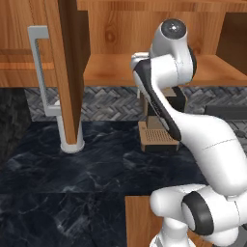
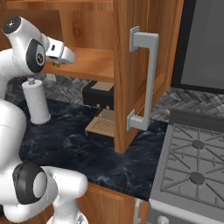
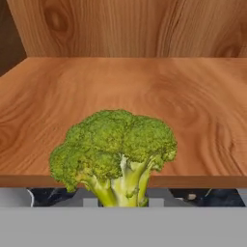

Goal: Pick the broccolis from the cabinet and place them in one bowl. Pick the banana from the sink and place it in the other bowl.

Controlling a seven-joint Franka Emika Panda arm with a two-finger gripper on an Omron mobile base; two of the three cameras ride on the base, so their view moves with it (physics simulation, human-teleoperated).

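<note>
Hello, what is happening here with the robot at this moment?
The white robot arm reaches up to the open wooden cabinet above the dark counter. In the hand view, its gripper is shut on a green broccoli, held at the front edge of the cabinet shelf. The broccoli has not yet been carried to a bowl.

White rounded arm [image 1: 202,140], dark joints
</note>
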